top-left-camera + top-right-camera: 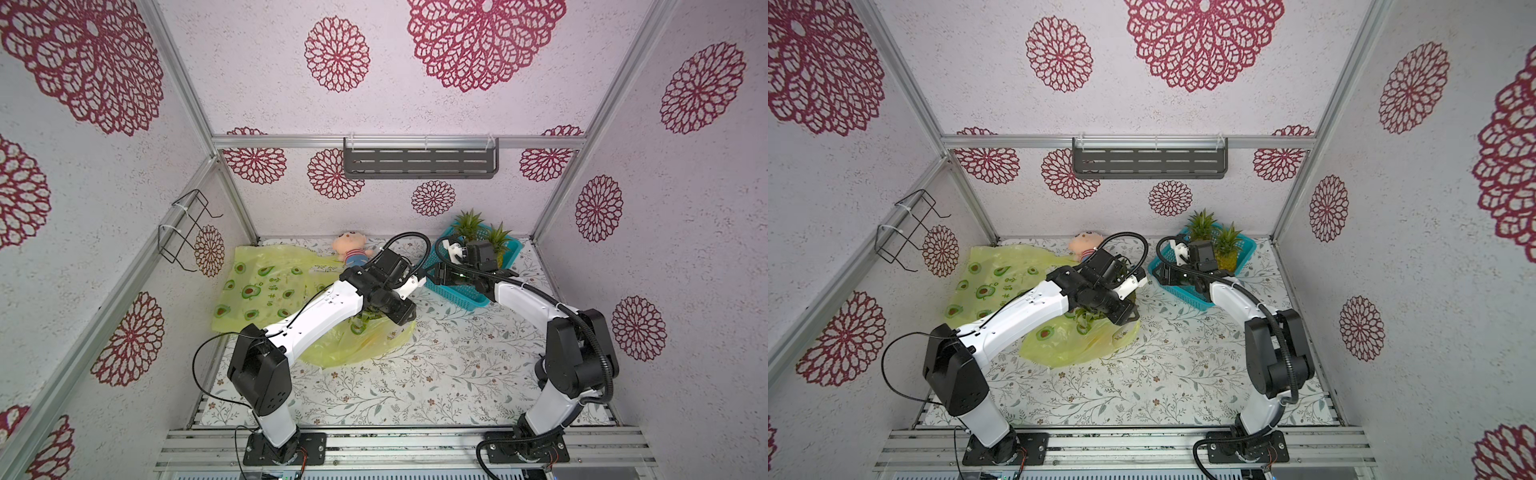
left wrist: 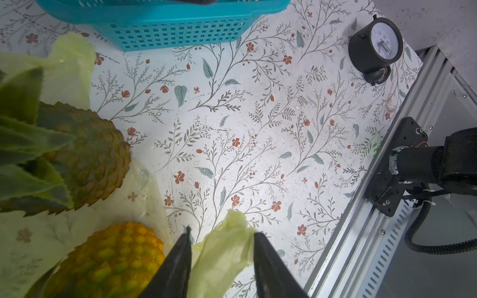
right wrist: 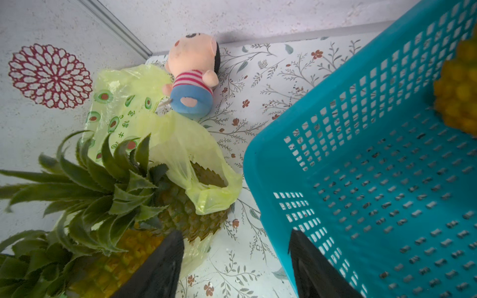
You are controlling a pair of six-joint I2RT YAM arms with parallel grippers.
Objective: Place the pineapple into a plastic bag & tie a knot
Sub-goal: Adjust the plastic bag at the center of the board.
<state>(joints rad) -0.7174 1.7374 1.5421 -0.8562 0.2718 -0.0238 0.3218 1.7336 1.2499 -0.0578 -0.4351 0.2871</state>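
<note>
Two pineapples lie on the yellow-green avocado-print plastic bag [image 1: 361,345] mid-table: a brownish one [image 2: 95,154] and a yellow one [image 2: 111,260]. My left gripper [image 2: 223,231] hangs over the bag's right edge [image 1: 1121,332]. Its jaws stand apart, with a bunched bag handle [image 2: 224,247] filling the gap between them. Another handle loop [image 3: 206,185] drapes over the brownish pineapple [image 3: 191,219]. My right gripper [image 3: 236,232] is open over bare table at the near left corner of the teal basket [image 3: 361,180], holding nothing. Two more pineapples [image 1: 469,226] stand in that basket.
A plush doll [image 1: 351,249] lies at the back, beside flat yellow plastic [image 1: 257,286]. A small black clock [image 2: 374,49] stands near the table's front rail. A wire rack [image 1: 187,228] hangs on the left wall, a dark shelf [image 1: 419,162] on the back wall.
</note>
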